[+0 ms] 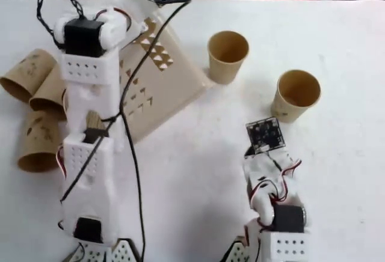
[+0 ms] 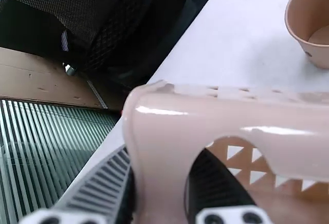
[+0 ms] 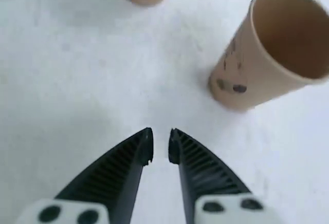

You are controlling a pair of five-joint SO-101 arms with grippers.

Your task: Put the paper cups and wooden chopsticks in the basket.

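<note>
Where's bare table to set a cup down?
Free: the patch between the basket, the right gripper and the two upright paper cups. Crowded: the left edge, where tipped paper cups lie beside the left arm.

The white left arm [image 1: 90, 94] stretched far forward, and its black-fingered left hand [image 2: 159, 183] was clamped across the wall of the pale pink plastic basket [image 2: 231, 116]. The white right arm [image 1: 274, 184] sat folded close to its base. Its right hand [image 3: 160, 149] pointed forward and down, its fingers almost touching and holding nothing.
</note>
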